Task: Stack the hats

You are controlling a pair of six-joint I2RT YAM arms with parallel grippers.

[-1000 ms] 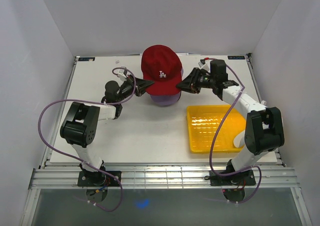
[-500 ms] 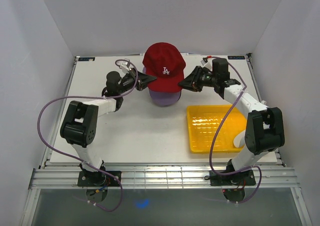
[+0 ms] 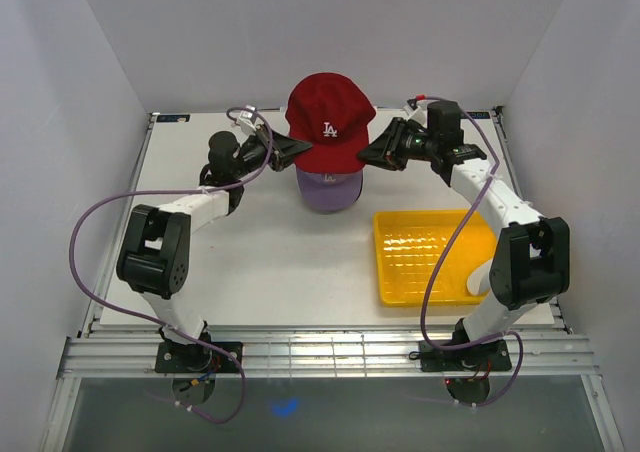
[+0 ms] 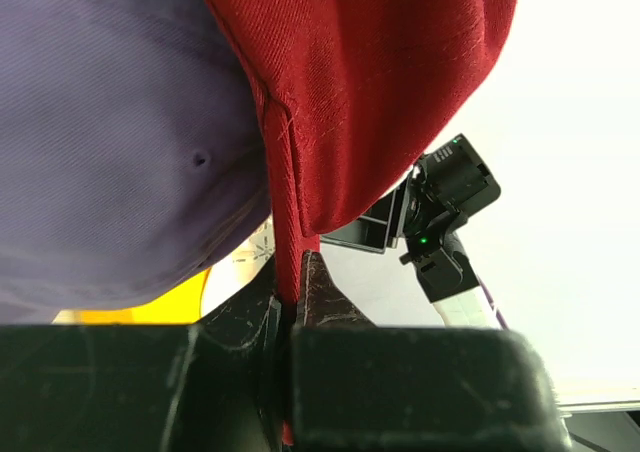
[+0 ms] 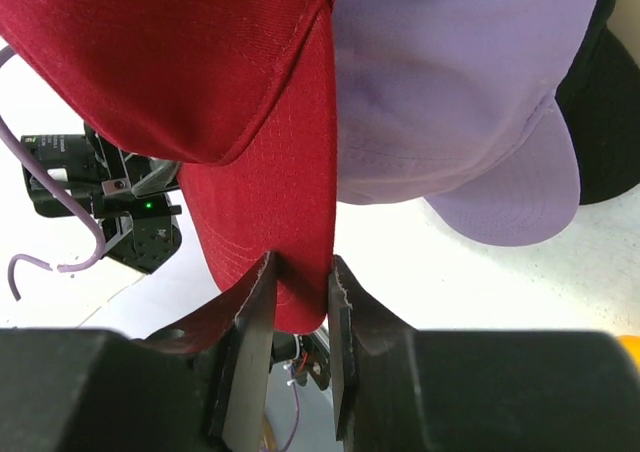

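A red cap (image 3: 328,122) with a white logo hangs in the air above a lavender cap (image 3: 327,188) at the back middle of the table. My left gripper (image 3: 297,150) is shut on the red cap's left edge (image 4: 285,262). My right gripper (image 3: 366,156) is shut on its right edge, at the brim (image 5: 300,272). The lavender cap shows under the red one in both wrist views (image 4: 110,152) (image 5: 450,102). A black cap's edge (image 5: 605,132) shows behind the lavender one. A tan cap's edge shows behind the black one. The white cap is hidden.
A yellow plastic tray (image 3: 430,256) lies on the table at the right, in front of my right arm. White walls close the table at the back and both sides.
Both grippers have lifted the red cap up and away from the lavender cap, so more of the lavender cap now shows beneath it.
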